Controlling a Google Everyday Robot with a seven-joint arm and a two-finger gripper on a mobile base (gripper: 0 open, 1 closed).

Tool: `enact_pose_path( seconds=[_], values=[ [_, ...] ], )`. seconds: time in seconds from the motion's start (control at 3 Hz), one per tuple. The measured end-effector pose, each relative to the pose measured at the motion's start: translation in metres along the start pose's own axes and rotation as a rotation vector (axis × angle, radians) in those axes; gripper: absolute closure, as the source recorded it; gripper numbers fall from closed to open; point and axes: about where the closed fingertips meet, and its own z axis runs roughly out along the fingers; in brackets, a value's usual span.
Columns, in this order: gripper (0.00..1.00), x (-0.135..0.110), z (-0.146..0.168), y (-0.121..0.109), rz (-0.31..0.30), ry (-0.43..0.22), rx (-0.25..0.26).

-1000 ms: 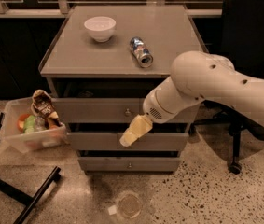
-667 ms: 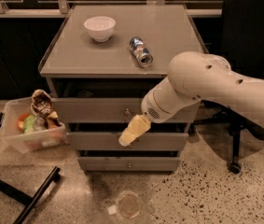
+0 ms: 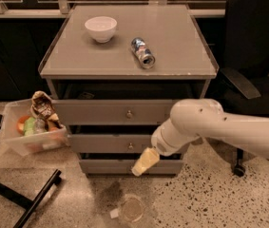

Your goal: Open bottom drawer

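Note:
The bottom drawer (image 3: 104, 166) is the lowest of three grey drawer fronts in the cabinet. Its front sits close to the floor and looks shut. Its knob is hidden behind my gripper. My gripper (image 3: 141, 163), cream-coloured at the end of the white arm (image 3: 205, 127), reaches in from the right and hangs right in front of the middle of the bottom drawer front, pointing down and left. The middle drawer (image 3: 100, 144) and top drawer (image 3: 96, 112) above it each show a small metal knob.
A white bowl (image 3: 100, 28) and a can lying on its side (image 3: 142, 52) are on the cabinet top. A clear bin of snacks (image 3: 32, 129) stands left of the cabinet. A black office chair (image 3: 257, 51) is at right. A flat round plate is set in the floor in front, with black stand legs (image 3: 29, 201) at lower left.
My gripper has come down from in front of the middle drawer to the bottom drawer front, and the arm has lowered with it. The drawers have not moved.

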Motion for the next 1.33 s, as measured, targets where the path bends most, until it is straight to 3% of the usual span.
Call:
enact_pose_path(
  seconds=[0.67, 1.0, 1.33],
  values=[
    [0.00, 0.106, 0.139, -0.004, 0.088, 0.059, -0.025],
    [0.00, 0.122, 0.202, -0.018, 0.112, -0.027, -0.029],
    [0.00, 0.111, 0.245, -0.034, 0.098, -0.157, -0.062]
  ],
)
